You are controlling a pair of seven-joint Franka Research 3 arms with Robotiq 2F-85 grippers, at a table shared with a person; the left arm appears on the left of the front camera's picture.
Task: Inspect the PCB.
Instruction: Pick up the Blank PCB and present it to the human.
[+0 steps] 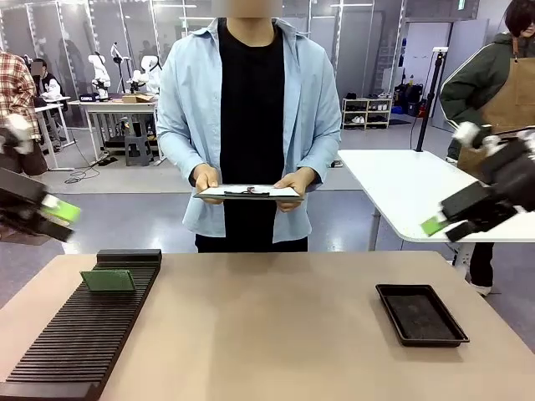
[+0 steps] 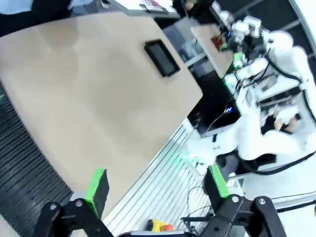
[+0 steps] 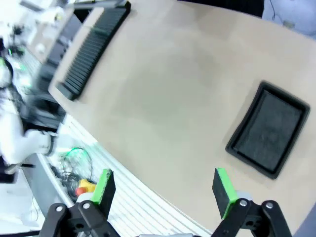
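Observation:
The green PCB (image 1: 107, 281) stands tilted in the far slots of the black slotted rack (image 1: 84, 334) on the left of the table. My left gripper (image 1: 63, 209) hovers high above the table's left edge, well up and left of the PCB. In the left wrist view the left gripper (image 2: 157, 183) is open with nothing between its green pads. My right gripper (image 1: 435, 224) hangs high at the right, above the black tray (image 1: 420, 313). It is open and holds nothing in the right wrist view (image 3: 164, 186).
A person stands at the far side holding a white clipboard (image 1: 248, 192) in both hands. The black tray (image 3: 269, 129) lies bare at the table's right, and the rack (image 3: 91, 47) lies along the left side of the tan tabletop (image 1: 267, 317). Another white table (image 1: 401, 184) stands behind on the right.

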